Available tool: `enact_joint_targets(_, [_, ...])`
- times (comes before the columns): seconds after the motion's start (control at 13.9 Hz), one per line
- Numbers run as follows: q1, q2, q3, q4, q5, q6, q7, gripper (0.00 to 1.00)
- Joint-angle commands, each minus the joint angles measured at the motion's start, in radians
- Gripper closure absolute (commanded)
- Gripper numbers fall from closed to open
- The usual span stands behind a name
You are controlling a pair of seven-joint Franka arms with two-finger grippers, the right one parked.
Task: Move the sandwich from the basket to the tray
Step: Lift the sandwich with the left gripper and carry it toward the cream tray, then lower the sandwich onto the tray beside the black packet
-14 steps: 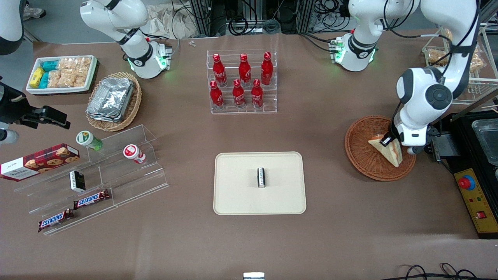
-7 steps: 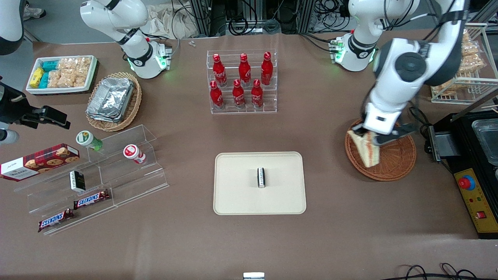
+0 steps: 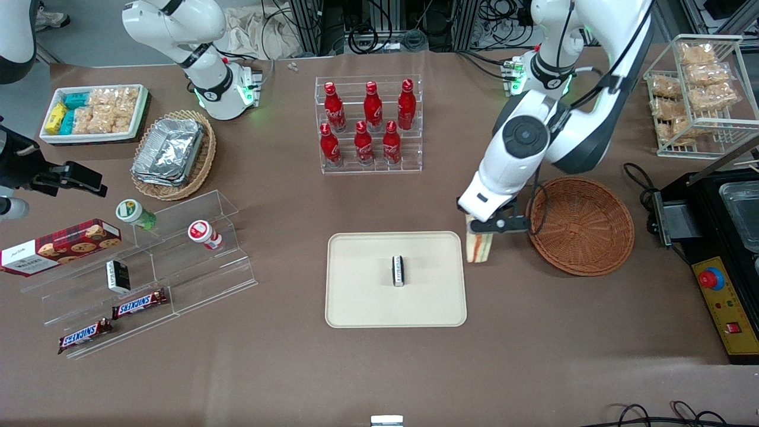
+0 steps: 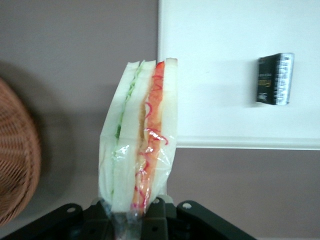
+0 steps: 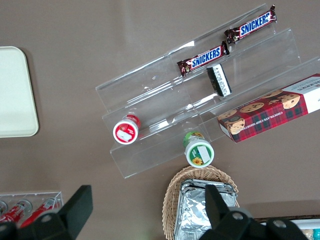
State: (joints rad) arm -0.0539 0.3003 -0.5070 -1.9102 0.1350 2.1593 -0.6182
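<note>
My left gripper (image 3: 481,227) is shut on the sandwich (image 3: 479,247), a plastic-wrapped wedge of pale bread with green and orange-red filling. It hangs edge-on in the air between the basket (image 3: 581,225) and the tray (image 3: 362,296), just beside the tray's rim. In the left wrist view the sandwich (image 4: 140,155) sticks out from the gripper (image 4: 134,210), with the tray's corner (image 4: 200,100) and part of the basket (image 4: 17,160) beneath. The reddish-brown woven basket holds nothing.
A small black packet (image 3: 398,271) lies on the tray's middle. A clear rack of red bottles (image 3: 369,124) stands farther from the front camera than the tray. A black machine (image 3: 723,237) and a wire rack of snacks (image 3: 699,89) sit toward the working arm's end.
The gripper lifted the sandwich out of the basket and carried it toward the tray. The basket now holds nothing.
</note>
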Motion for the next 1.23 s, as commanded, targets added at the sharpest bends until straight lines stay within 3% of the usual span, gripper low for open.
enact_joint_targets(0.0, [-0.033,0.153,-0.008,0.152,0.095,-0.029,-0.001,1.0])
enact_joint_targets(0.22, [-0.041,0.261,-0.01,0.227,0.202,-0.018,-0.089,1.0])
enact_joint_targets(0.65, [-0.064,0.416,-0.01,0.29,0.322,0.097,-0.207,1.0])
enact_joint_targets(0.87, [-0.064,0.444,-0.011,0.29,0.336,0.114,-0.239,1.0])
enact_joint_targets(0.94, [-0.064,0.45,-0.011,0.292,0.334,0.114,-0.248,0.83])
enact_joint_targets(1.01, [-0.064,0.46,-0.01,0.292,0.339,0.116,-0.252,0.01])
enact_joint_targets(1.15, [-0.066,0.462,-0.01,0.292,0.341,0.114,-0.25,0.0])
